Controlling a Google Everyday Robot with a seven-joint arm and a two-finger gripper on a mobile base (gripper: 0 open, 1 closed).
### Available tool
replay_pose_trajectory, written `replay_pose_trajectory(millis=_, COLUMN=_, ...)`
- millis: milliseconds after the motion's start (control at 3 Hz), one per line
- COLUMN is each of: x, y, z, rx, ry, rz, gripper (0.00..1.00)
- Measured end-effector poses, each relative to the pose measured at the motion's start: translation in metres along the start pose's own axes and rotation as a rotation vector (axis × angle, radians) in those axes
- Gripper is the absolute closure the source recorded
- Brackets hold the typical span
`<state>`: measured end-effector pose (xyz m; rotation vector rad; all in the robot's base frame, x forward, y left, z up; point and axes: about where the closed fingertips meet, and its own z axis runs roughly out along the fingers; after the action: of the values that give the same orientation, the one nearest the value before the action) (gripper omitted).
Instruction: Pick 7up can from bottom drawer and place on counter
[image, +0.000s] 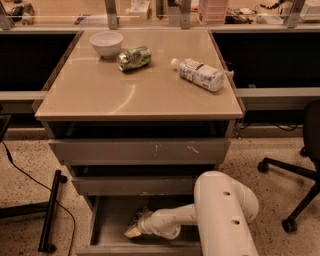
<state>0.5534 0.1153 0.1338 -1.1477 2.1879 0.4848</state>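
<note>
The bottom drawer of the grey cabinet is pulled open at the bottom of the camera view. My white arm reaches down into it from the right. My gripper sits low over the drawer floor at its left-middle. The small pale shape at the gripper's tip is its own fingertip; I cannot tell whether the 7up can is there or whether it is held. The tan counter tops the cabinet above.
On the counter stand a white bowl, a greener shiny can on its side and a white-labelled plastic bottle on its side. An office chair base is at the right. A black stand leg and a cable lie on the floor at the left.
</note>
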Motion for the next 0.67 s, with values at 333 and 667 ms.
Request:
replay_pose_trajectory(millis=333, x=0.0, y=0.0, z=0.0, rx=0.0, ry=0.0, rz=0.0, gripper=0.41)
replay_pose_trajectory(millis=667, x=0.0, y=0.0, z=0.0, rx=0.0, ry=0.0, rz=0.0, gripper=0.64)
